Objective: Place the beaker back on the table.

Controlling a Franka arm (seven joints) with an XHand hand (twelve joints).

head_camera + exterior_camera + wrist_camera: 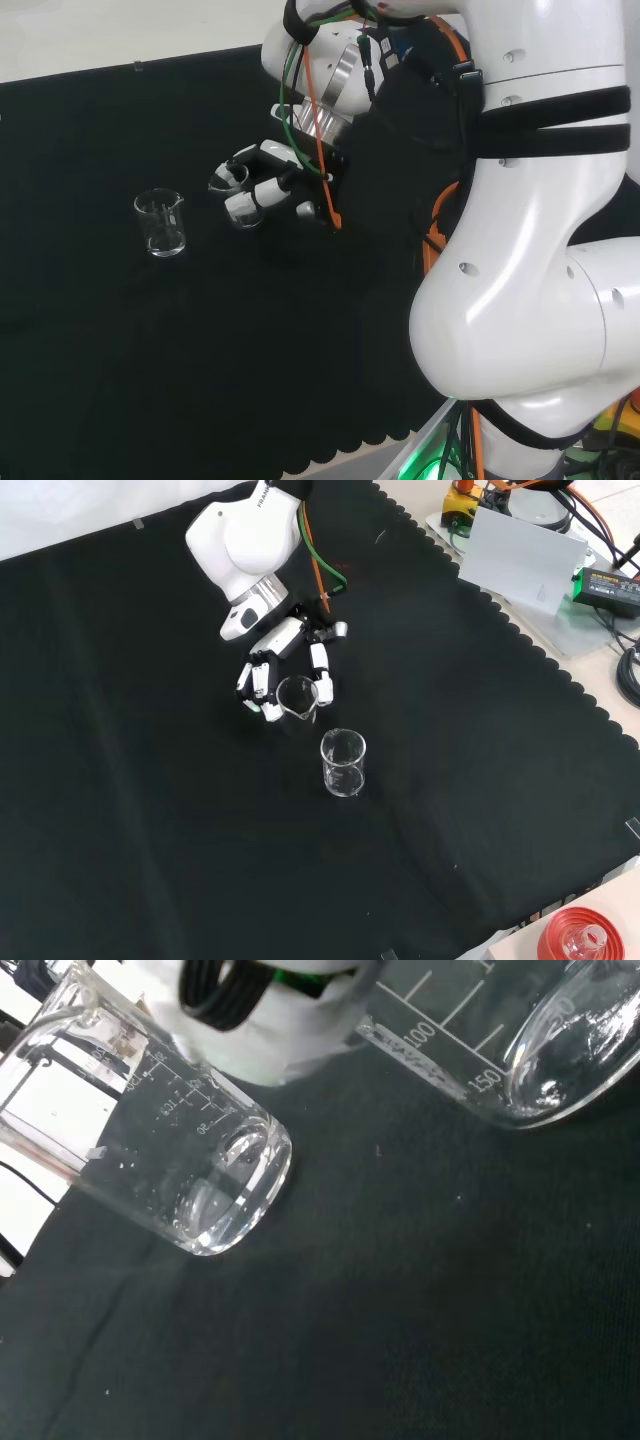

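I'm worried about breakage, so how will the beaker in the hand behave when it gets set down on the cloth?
The held beaker looks like clear, thin-walled glass, so probably rigid, fragile and slippery in the hand. It looks empty, so likely light. Its flat base should stand steady, though it could knock the free beaker close by.

Clear glossy glass beakers (pixel 343 763) — matt black cloth (pixel 150 830) beneath.

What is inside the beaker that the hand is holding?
The held beaker, gripped by the hand, looks empty: black cloth shows through its glass. Fingers cover part of its wall, so that side cannot be checked.
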